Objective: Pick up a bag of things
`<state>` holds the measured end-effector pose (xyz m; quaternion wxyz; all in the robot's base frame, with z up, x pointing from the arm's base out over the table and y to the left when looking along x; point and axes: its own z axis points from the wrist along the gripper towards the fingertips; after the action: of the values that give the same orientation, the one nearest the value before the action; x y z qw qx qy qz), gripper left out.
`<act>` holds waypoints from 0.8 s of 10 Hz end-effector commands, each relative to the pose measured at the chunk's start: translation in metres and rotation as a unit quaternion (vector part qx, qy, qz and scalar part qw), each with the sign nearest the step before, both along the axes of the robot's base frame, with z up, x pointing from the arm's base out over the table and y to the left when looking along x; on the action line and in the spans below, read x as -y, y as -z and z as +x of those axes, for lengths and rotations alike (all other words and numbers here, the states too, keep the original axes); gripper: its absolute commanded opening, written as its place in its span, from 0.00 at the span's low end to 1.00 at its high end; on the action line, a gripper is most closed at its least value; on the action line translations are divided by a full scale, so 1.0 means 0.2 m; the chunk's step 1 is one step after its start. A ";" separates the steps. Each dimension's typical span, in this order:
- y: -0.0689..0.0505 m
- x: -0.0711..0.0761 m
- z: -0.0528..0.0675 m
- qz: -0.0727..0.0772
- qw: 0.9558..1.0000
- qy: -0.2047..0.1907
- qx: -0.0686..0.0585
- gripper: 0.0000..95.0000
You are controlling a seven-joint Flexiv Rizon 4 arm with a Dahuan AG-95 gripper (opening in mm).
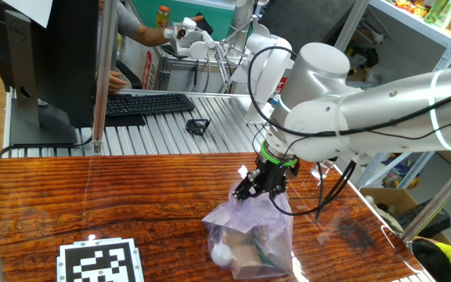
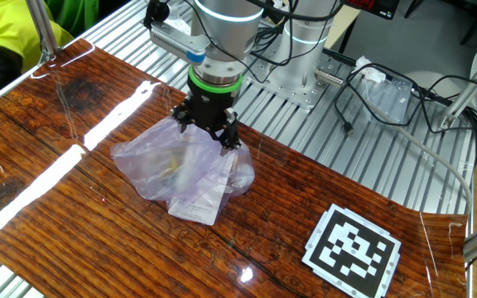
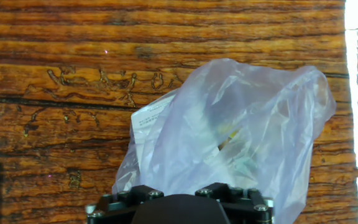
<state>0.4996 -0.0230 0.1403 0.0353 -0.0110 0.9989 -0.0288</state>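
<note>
The bag of things (image 1: 249, 235) is a crinkly pale-lavender plastic bag lying on the wooden table (image 1: 92, 196). A white ball (image 1: 222, 252) and tan items show through it. It also shows in the other fixed view (image 2: 180, 165) with its white paper tag (image 2: 195, 203), and in the hand view (image 3: 241, 124). My gripper (image 1: 258, 190) points down at the bag's bunched top. In the other fixed view the gripper (image 2: 207, 132) has its fingers spread, one on each side of the bag top. The hand view shows only the gripper's housing (image 3: 179, 208); the fingertips are hidden.
A black-and-white marker card (image 1: 100, 262) lies at the table's front, seen also in the other fixed view (image 2: 353, 244). Behind the table are a ribbed metal surface (image 1: 171, 137) with a keyboard (image 1: 147, 103), a small black part (image 1: 198, 125), a monitor (image 1: 45, 63) and an upright post (image 1: 104, 70). Cables (image 2: 387, 91) lie by the arm's base.
</note>
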 end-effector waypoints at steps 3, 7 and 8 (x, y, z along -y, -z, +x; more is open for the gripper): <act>0.03 0.07 0.00 -0.001 1.000 -0.010 -0.001 1.00; 0.05 0.13 0.00 -0.001 1.000 -0.012 -0.001 1.00; 0.05 0.14 0.00 -0.001 1.000 -0.012 -0.001 1.00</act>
<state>0.4987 -0.0508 0.1298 0.0345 -0.0223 0.9988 -0.0280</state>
